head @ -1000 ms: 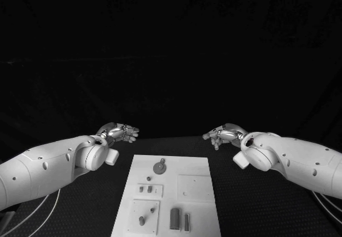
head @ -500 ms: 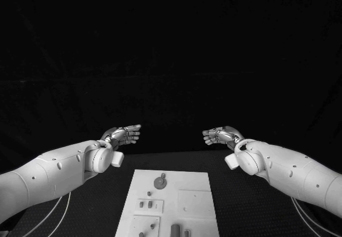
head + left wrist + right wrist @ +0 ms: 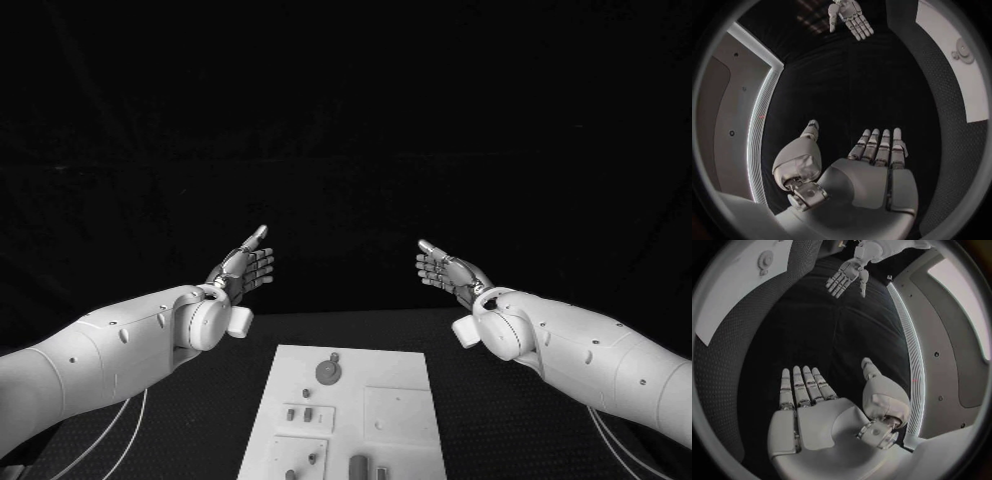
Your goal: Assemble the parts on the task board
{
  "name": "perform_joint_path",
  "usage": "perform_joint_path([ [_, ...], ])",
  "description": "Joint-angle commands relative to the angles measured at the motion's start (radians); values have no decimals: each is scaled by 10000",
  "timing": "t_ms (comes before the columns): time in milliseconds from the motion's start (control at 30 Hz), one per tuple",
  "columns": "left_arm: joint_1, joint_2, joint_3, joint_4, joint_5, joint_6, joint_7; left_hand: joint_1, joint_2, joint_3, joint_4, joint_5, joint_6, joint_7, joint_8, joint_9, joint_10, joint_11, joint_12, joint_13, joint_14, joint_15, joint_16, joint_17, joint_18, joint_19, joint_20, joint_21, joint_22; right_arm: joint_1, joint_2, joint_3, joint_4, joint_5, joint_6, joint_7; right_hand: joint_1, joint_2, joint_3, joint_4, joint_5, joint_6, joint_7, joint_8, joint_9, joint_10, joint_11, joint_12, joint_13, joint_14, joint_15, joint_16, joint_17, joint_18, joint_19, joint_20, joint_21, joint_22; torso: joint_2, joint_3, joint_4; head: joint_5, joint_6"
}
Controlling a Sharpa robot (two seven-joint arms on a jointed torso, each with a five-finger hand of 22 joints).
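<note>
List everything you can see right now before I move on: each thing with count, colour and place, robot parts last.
Table: one, black, under the board.
Task board: one, white, centre of the table, near the robot.
Round part: one, grey, at the board's far end.
Small parts: several, grey, on the board's near half; too small to count surely.
Left robot hand: one, silver, raised beyond the board's far edge, fingers straight, holding nothing.
Right robot hand: one, silver, raised opposite the left one, fingers straight, holding nothing.

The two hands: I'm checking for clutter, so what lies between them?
Nothing: in the head view the left hand and right hand are raised apart, open, with only dark background between.
</note>
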Motion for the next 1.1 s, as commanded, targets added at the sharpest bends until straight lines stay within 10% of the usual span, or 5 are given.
perform_joint_path([
  [33, -148, -94, 79, 450, -22, -585, 311, -3083, 567, -1489, 440, -200, -2429, -167, -607, -2055, -3048, -165, -258, -416, -2067, -450, -1493, -1137, -154, -1230, -494, -1447, -9180, -75, -127, -20, 442, 334, -527, 304, -3100, 242, -1830, 886, -957, -3023, -619, -708, -2070, -3526, -585, -793, -452, -3096, -565, -1096, -1931, -661, -1883, -809, -1724, -2867, -116, -8, 127, -32, -260],
  [267, -788, -584, 470, 2275, -59, -2276, 1102, -3083, 567, -1489, 440, -200, -2429, -167, -607, -2055, -3048, -165, -258, -416, -2067, -450, -1493, -1137, -154, -1230, -494, -1447, -9180, -373, -767, -122, 2269, 1333, -2135, 1079, -3100, 242, -1830, 886, -957, -3023, -619, -708, -2070, -3526, -585, -793, -452, -3096, -565, -1096, -1931, -661, -1883, -809, -1724, -2867, -305, -17, 335, -78, -728],
  [633, -1923, -1452, 1164, 5514, -123, -5275, 2506, -3083, 567, -1489, 440, -200, -2429, -167, -607, -2055, -3048, -165, -258, -416, -2067, -450, -1493, -1137, -154, -1230, -494, -1447, -9180, -920, -1943, -308, 5622, 3168, -5086, 2502, -3100, 242, -1830, 886, -957, -3023, -619, -708, -2070, -3526, -585, -793, -452, -3096, -565, -1096, -1931, -661, -1883, -809, -1724, -2867, -318, -17, 350, -81, -761],
  [833, -2214, -1675, 1341, 6345, -140, -6044, 2866, -3083, 567, -1489, 440, -200, -2429, -167, -607, -2055, -3048, -165, -258, -416, -2067, -450, -1493, -1137, -154, -1230, -494, -1447, -9180, -1077, -2280, -362, 6583, 3694, -5932, 2910, -3100, 242, -1830, 886, -957, -3023, -619, -708, -2070, -3526, -585, -793, -452, -3096, -565, -1096, -1931, -661, -1883, -809, -1724, -2867, -318, -17, 350, -81, -761],
  [1100, -2248, -1700, 1362, 6440, -142, -6133, 2908, -3083, 567, -1489, 440, -200, -2429, -167, -607, -2055, -3048, -165, -258, -416, -2067, -450, -1493, -1137, -154, -1230, -494, -1447, -9180, -1104, -2339, -371, 6751, 3786, -6080, 2981, -3100, 242, -1830, 886, -957, -3023, -619, -708, -2070, -3526, -585, -793, -452, -3096, -565, -1096, -1931, -661, -1883, -809, -1724, -2867, -318, -17, 350, -81, -761],
])
